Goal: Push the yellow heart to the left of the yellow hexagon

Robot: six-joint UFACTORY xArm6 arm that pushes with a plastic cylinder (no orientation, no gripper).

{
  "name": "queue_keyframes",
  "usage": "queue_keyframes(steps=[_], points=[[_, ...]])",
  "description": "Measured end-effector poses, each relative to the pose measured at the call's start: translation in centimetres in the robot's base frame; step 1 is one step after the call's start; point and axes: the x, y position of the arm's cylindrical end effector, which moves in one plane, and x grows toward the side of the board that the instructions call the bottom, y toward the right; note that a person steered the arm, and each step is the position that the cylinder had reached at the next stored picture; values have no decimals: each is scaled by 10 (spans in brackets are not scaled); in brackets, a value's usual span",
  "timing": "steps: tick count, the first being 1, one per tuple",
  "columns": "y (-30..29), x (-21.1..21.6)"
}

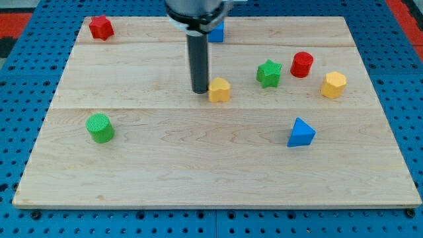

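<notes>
Now my tip (199, 90) is sitting right at the view's left flank of the yellow heart (220, 89), looking as if it is touching or just about touching it; the rod is coming straight down from the view's top, and the blue block (217, 32) is peeking out behind the arm's housing. The yellow hexagon (334, 84) is lying well off toward the view's right, at much the same height in the view; so the heart is lying directly between my tip and the hexagon, and that is the relation everything is hanging on. The green star (269, 73) and the red cylinder (302, 64) are standing between the two yellow pieces, a little toward the view's top of the straight line; to my eye, a rightward shove is passing just under the star, close enough to be worrying. No jaws are fitted on this arm; nothing is being pinched, spread or pressed together, only a bare rod end resting on the wooden counter (198, 165). The blue triangular block (301, 133) is waiting lower right, clear of the line; the green cylinder (100, 127) and red star (100, 27) are standing far off on the view's left, out of the play.
</notes>
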Motion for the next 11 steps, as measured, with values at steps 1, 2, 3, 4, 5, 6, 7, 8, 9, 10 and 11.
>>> queue_keyframes(steps=[1,2,3,4,5,6,7,8,9,10,11], points=[[39,19],[43,9],[44,-1],[77,23],[111,23],[144,23],[165,24],[158,31],[117,25],[96,17],[96,16]])
